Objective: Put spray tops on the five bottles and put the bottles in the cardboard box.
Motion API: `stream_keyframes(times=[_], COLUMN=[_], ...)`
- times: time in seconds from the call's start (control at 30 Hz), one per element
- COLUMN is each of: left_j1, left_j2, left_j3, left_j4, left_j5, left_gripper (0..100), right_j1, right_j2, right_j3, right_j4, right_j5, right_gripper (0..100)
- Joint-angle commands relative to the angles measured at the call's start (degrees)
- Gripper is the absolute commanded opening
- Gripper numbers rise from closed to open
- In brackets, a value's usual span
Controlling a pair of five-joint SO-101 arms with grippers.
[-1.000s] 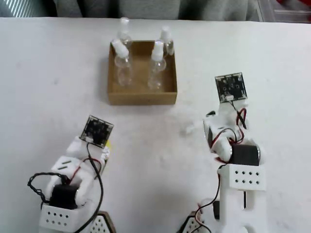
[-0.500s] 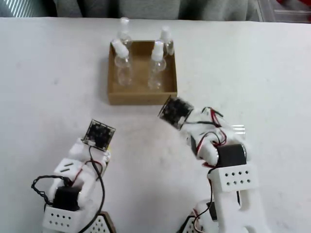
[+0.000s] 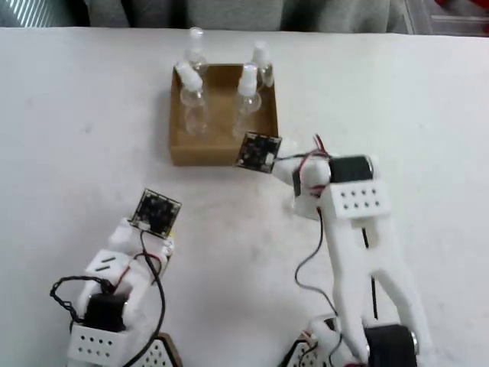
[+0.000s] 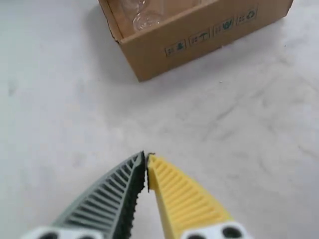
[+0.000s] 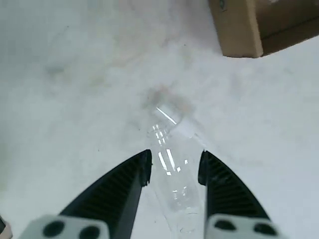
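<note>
The cardboard box [image 3: 221, 157] stands at the table's far middle with several clear bottles [image 3: 191, 103] upright in it, each with a white spray top [image 3: 248, 80]. My right arm [image 3: 351, 199] hangs just off the box's front right corner. In the right wrist view its black gripper [image 5: 173, 162] is open over a clear bottle [image 5: 172, 149], which points toward the box corner [image 5: 244, 30]. My left gripper [image 4: 146, 159], one grey and one yellow finger, is shut on nothing near the table's front left. The box [image 4: 199, 35] lies some way ahead of it.
The left arm [image 3: 114, 283] sits low at the front left. White tabletop [image 3: 92, 130] spreads wide on both sides of the box and between the two arms. A dark strip runs along the table's far edge [image 3: 328, 15].
The right arm has swung from the right side toward the box's front right corner. The left arm has hardly moved.
</note>
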Motion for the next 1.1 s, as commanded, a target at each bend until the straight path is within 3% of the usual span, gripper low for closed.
stream_keyframes(times=[0.0, 0.23, 0.67, 1.07], left_j1=[-0.2, -0.2, -0.1, -0.1], left_j2=[-0.8, -0.8, -0.8, -0.8], left_j3=[-0.1, -0.1, -0.1, -0.1], left_j4=[-2.5, -2.6, -2.7, -2.6], left_j5=[-0.6, -0.6, -4.0, -4.0], left_gripper=[2, 2, 2, 2], right_j1=[-0.5, 0.3, 6.4, 6.2], right_j2=[5.8, 17.4, 27.3, 30.5], right_j3=[-7.8, -14.9, -17.5, -20.4], right_j4=[3.6, 5.8, 5.6, 0.2], right_j5=[4.5, 10.3, 21.5, 19.9], right_gripper=[14.2, 22.7, 22.1, 22.0])
